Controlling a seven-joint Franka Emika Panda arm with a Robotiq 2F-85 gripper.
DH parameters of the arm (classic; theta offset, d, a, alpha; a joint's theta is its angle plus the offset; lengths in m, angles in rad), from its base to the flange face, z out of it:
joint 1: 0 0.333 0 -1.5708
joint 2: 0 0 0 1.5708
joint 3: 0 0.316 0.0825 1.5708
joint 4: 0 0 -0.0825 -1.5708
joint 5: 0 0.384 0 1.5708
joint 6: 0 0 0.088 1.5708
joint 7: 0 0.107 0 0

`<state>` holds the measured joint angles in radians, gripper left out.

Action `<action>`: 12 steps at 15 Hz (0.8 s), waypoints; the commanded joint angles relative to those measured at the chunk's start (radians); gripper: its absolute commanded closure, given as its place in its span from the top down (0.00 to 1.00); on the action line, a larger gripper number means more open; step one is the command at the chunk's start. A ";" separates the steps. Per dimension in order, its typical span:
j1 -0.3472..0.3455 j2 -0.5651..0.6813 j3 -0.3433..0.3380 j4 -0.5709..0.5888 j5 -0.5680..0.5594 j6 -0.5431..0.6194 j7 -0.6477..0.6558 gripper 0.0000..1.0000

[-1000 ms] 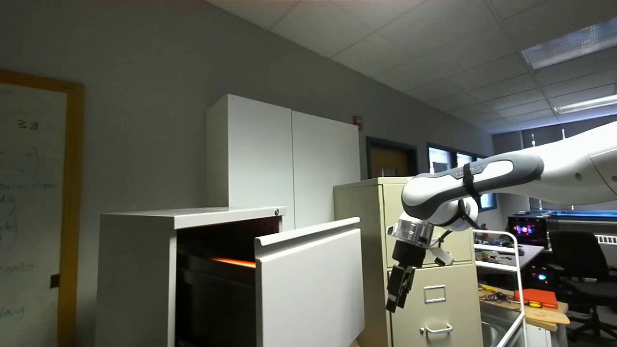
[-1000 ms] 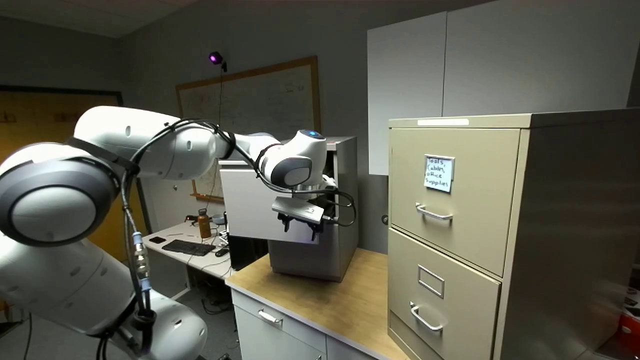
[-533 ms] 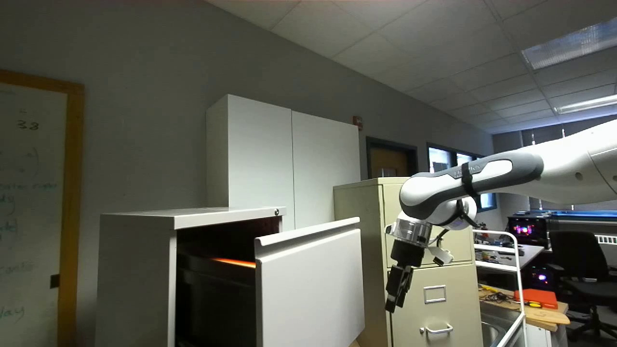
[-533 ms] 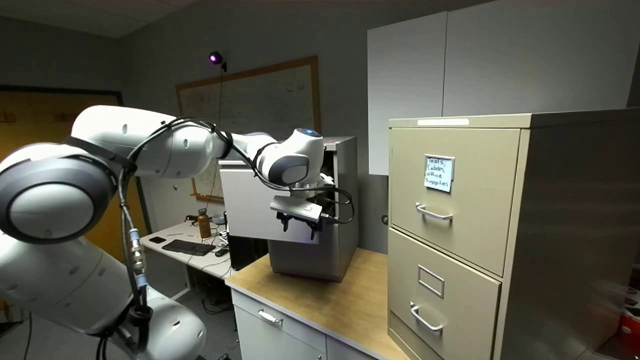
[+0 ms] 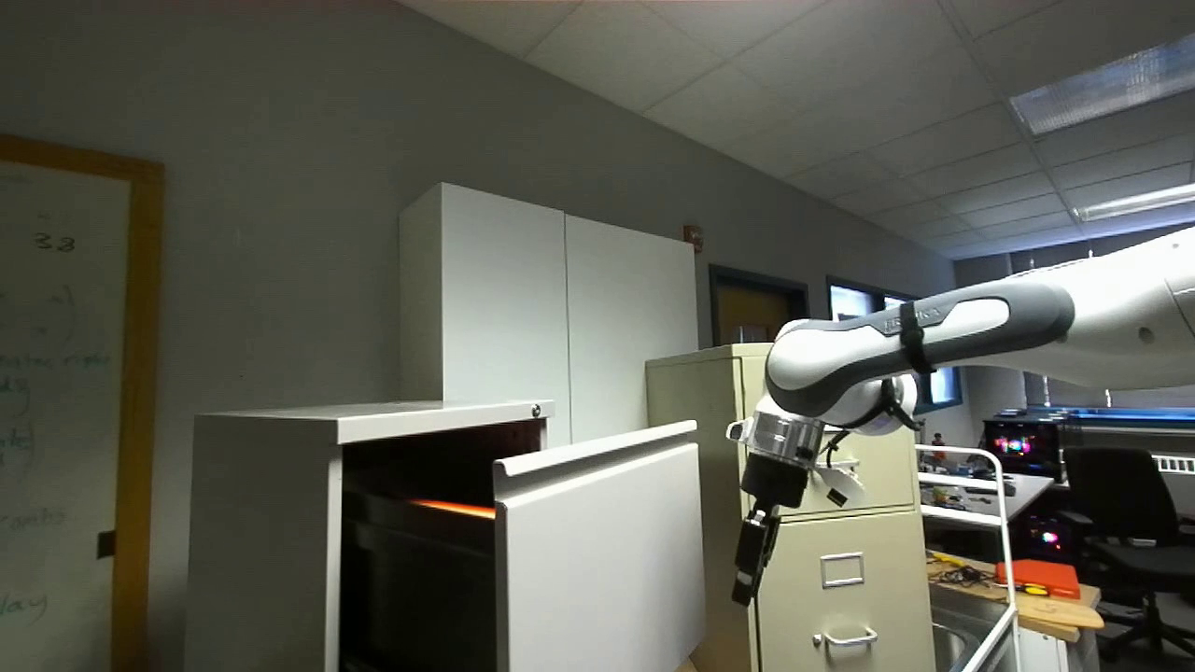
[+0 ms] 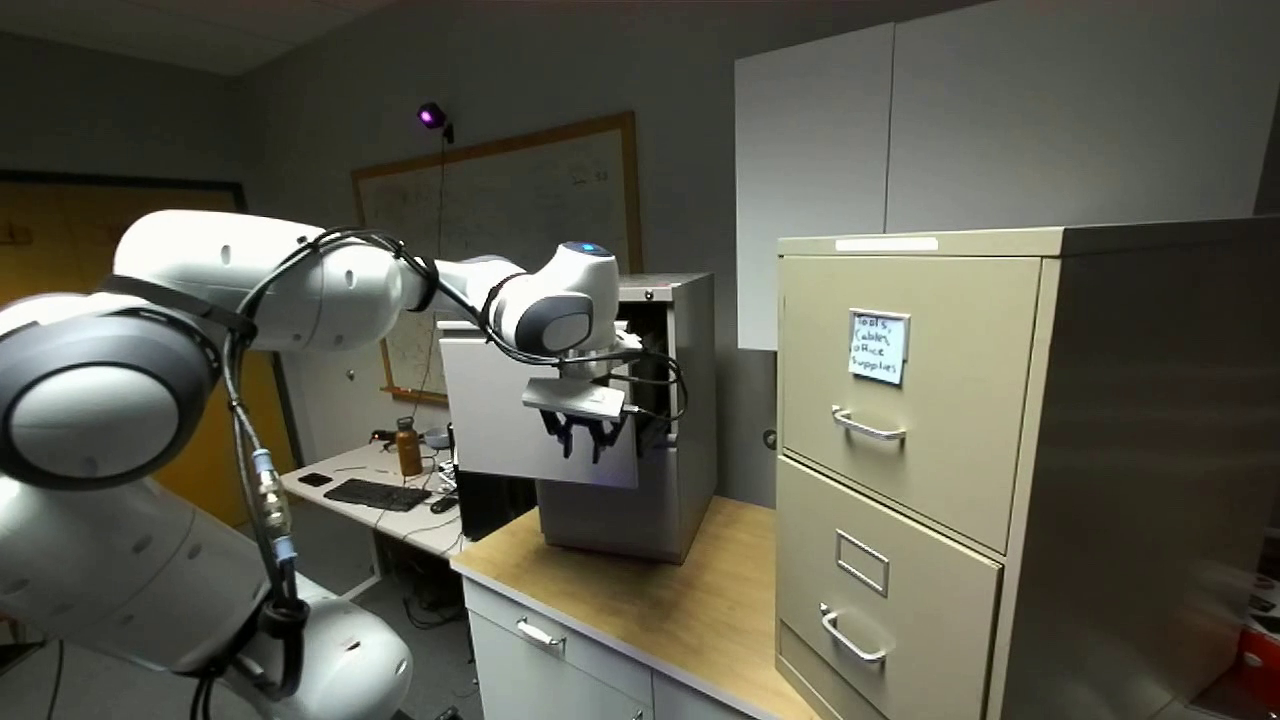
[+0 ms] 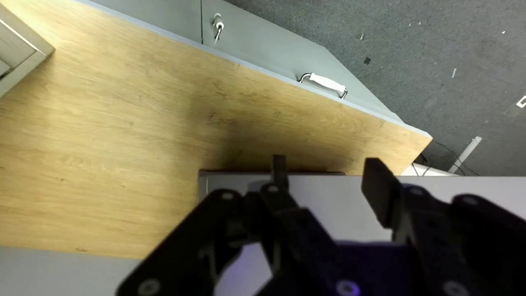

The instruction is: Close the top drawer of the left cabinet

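Note:
The top drawer is pulled far out of the left cabinet; its white flat front [image 5: 607, 560] also shows in an exterior view [image 6: 510, 410], partly behind the arm. The left cabinet [image 5: 261, 523] is a white box with a dark inside; its side shows in an exterior view [image 6: 695, 420]. My gripper [image 5: 745, 588] points down in front of the drawer front, apart from it in that view. It also shows in an exterior view [image 6: 582, 455]. In the wrist view my gripper [image 7: 326, 168] has its fingers apart, nothing between them, with the drawer front [image 7: 324, 205] behind.
A beige filing cabinet [image 6: 900, 360] stands beside the left cabinet on a wooden counter [image 6: 620, 590]. A tall white cupboard [image 5: 504, 308] is on the wall behind. A desk with a keyboard [image 6: 375, 495] and brown bottle [image 6: 408, 448] lies beyond the drawer.
My gripper has moved left in both exterior views, and slightly up in one of them. Its fingers look closer together than before. The drawer has not moved.

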<state>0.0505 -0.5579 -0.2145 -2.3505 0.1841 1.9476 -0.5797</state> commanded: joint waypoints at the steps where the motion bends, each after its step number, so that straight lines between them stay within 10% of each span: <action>1: 0.021 0.009 0.046 0.024 -0.011 0.036 0.003 0.21; 4: 0.062 0.029 0.068 0.060 0.012 0.058 -0.012 0.01; 12: 0.159 0.145 0.115 0.204 0.035 0.199 -0.033 0.00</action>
<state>0.1821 -0.4939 -0.1119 -2.2458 0.1849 2.0943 -0.5802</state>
